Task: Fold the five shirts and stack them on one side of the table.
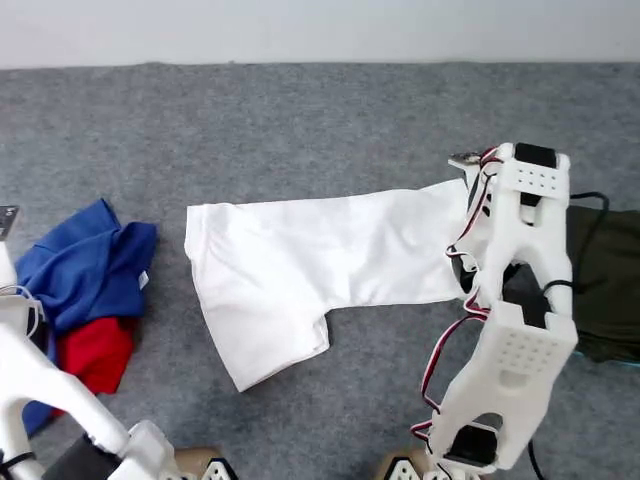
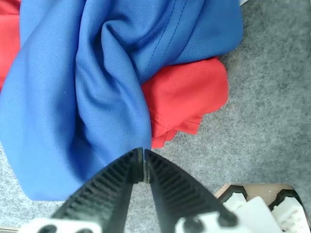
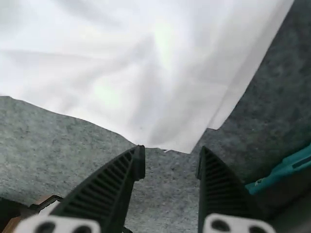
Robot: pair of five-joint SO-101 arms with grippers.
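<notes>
White shirt (image 1: 300,270) spread flat mid-table (image 1: 300,120). Right gripper (image 3: 167,165) over its hem, claw moderately wide, empty. Blue shirt (image 1: 85,270) heaped on red shirt (image 1: 95,355) near left edge. Left gripper (image 2: 144,165) above them, claw closed.

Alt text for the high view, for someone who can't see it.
A white T-shirt lies spread out in the middle of a grey felt table, with the right arm over its right-hand edge. A blue shirt and a red shirt lie crumpled at the left; a dark shirt lies at the right.
</notes>
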